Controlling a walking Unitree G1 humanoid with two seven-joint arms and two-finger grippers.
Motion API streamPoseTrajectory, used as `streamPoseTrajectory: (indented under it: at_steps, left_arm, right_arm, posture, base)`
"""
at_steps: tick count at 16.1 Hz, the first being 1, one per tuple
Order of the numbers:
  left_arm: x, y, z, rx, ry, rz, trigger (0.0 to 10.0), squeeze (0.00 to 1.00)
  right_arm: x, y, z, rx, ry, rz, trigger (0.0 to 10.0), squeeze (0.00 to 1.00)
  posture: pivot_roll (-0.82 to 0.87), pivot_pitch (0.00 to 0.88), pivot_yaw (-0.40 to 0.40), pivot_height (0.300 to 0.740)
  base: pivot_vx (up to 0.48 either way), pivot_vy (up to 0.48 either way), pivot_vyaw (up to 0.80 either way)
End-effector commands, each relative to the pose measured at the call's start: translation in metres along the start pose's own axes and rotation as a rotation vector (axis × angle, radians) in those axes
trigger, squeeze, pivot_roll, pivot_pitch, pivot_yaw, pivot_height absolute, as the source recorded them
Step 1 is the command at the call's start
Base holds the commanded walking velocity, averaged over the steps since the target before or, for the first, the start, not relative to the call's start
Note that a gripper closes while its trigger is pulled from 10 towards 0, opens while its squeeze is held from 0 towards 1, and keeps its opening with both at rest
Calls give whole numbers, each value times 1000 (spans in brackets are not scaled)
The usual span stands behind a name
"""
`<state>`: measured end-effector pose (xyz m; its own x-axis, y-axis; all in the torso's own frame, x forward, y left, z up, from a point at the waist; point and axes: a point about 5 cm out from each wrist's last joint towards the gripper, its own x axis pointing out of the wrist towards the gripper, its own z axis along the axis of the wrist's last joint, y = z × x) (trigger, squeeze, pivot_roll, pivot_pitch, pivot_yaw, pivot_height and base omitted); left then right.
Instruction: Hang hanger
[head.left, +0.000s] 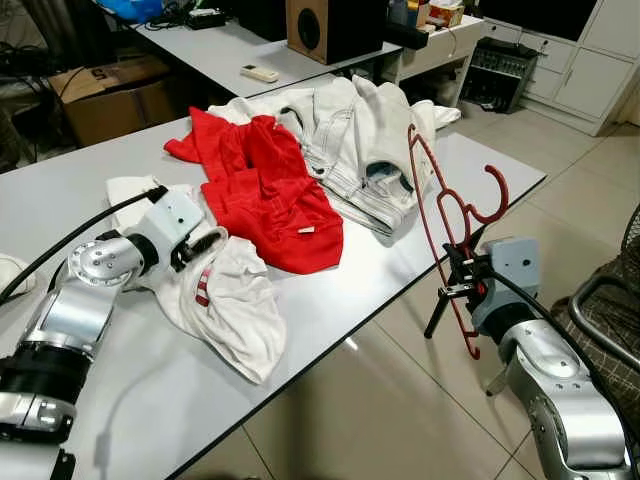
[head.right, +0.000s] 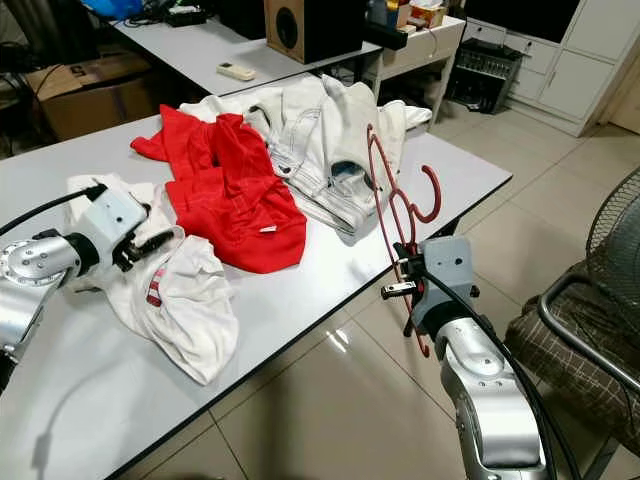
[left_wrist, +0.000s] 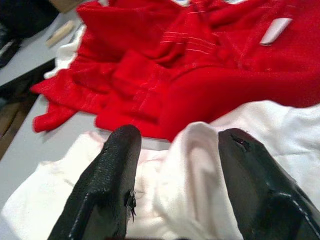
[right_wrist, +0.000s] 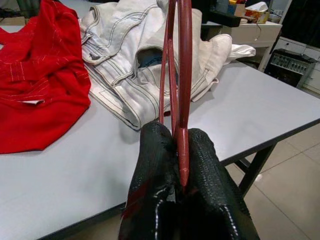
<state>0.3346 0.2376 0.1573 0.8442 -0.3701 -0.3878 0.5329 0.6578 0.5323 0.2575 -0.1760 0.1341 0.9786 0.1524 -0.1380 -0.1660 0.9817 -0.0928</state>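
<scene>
On the grey table (head.left: 420, 250) in front of you lies a heap of clothes: pale white jeans (head.left: 350, 140) at the far side, a red garment (head.left: 262, 195) spread beside them and touching them, and a crumpled white T-shirt (head.left: 225, 300) nearest your left arm, its upper edge lying beside the red cloth. Behind this table you see a second table (head.left: 215, 50) carrying a wooden speaker (head.left: 330, 25) and a small white remote (head.left: 260, 72). Off the table's right edge, over the tiled floor (head.left: 400, 400), your right gripper (head.left: 462, 272) is clamped on the red hanger (head.left: 445, 215); the wrist view shows both black fingers (right_wrist: 155, 170) pressed against the thin red bar. The hanger stands roughly upright, hook to the right, its upper end leaning over the table corner toward the jeans. Your left gripper (left_wrist: 175, 165) rests low on the white T-shirt with its fingers spread apart, a fold of white fabric bulging between them.
</scene>
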Motion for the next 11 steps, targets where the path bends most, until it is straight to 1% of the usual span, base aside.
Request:
streamPoseTrajectory:
  at_steps: [1, 2, 3, 4, 5, 6, 9, 11]
  left_arm:
    - [1, 5, 7, 39, -12, -28, 10000, 0]
    - [3, 7, 6, 74, 9, -43, 10000, 0]
    - [8, 11, 3, 112, 51, -22, 10000, 0]
    - [9, 14, 0, 115, 73, -19, 7255, 0]
    - [10, 14, -1, 115, 77, -22, 7255, 0]
    - [9, 16, -5, 125, 102, -28, 0, 0]
    - [9, 17, -10, 125, 116, -57, 0, 0]
    - [10, 15, -14, 121, 132, -83, 0, 0]
  right_arm:
    - [-3, -3, 0, -5, -2, -9, 10000, 0]
    - [-3, -4, 0, -6, -1, -10, 10000, 0]
    - [-4, -4, 0, -6, -2, -12, 10000, 0]
    - [-4, -3, 0, -7, -3, -12, 10000, 0]
    - [-4, -3, 1, -7, -3, -12, 10000, 0]
    - [-4, -2, 0, -7, -2, -13, 10000, 0]
    - [-3, -2, 1, -9, -6, -13, 10000, 0]
    - [-2, -1, 1, -12, -7, -9, 10000, 0]
  posture:
    - [-169, 0, 1, 740]
    - [-169, 0, 1, 740]
    - [-188, 0, 23, 740]
    - [-190, 0, 24, 740]
    - [-190, 0, 24, 740]
    - [-188, 0, 25, 740]
    - [-191, 0, 21, 740]
    - [-191, 0, 20, 740]
  base:
    - [0, 0, 0]
    - [0, 0, 0]
    - [0, 0, 0]
    - [0, 0, 0]
    - [0, 0, 0]
    - [0, 0, 0]
    - [0, 0, 0]
    - [0, 0, 0]
